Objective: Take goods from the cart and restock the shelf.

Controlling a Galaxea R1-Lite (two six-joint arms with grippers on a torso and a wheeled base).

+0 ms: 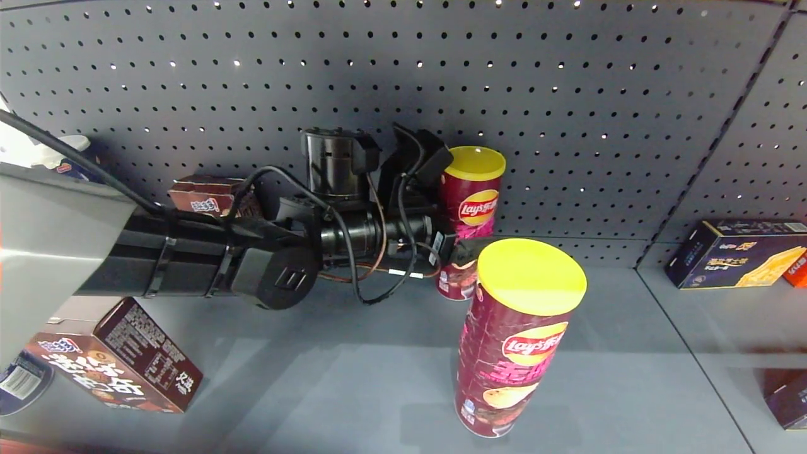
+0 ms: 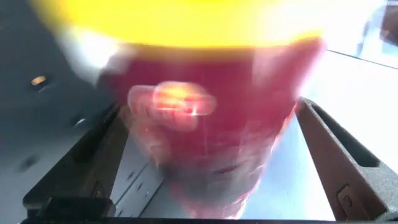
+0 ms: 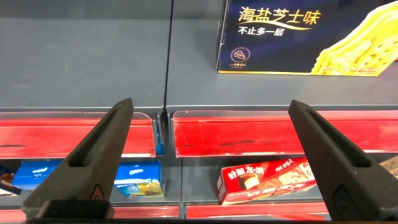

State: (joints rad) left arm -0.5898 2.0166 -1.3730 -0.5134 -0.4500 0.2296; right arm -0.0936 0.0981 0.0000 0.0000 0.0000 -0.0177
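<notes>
Near can (image 1: 514, 353): closest to the head camera. It stands upright on the shelf (image 1: 353, 391), a maroon tube with its yellow lid on and a crisp picture low on its side.
Far can (image 1: 470, 208): same maroon tube and yellow lid, also closed. It stands upright at the far edge of the shelf against the pegboard (image 1: 567, 69), farther back than the near can and a little to its left.
Left gripper (image 1: 459, 251): comes in from the left at the far can's lower half, spread, with the can in the gap. One dark finger crosses in front of the can.
Left wrist view: the far can sits between the spread fingers (image 2: 336, 168), lid end toward the camera, and is blurred. Whether the pads touch it cannot be told.
Right gripper (image 3: 210, 102): spread wide, with nothing in the gap.
Right wrist view: faces the front of this same shelving, with red rails (image 3: 249, 134). One tier holds a navy box (image 3: 298, 37) with a yellow wafer picture. Another tier holds blue packets (image 3: 140, 180) and a red box (image 3: 267, 180).
Left bay, head view: holds both cans, a brown box (image 1: 126, 362) tilted at the near left, and a second brown box (image 1: 205, 195) at the far left behind the arm.
Right bay, head view: holds a blue box (image 1: 737, 252) standing on its long edge at the far side and a dark box (image 1: 788, 397) cut by the near right edge.
</notes>
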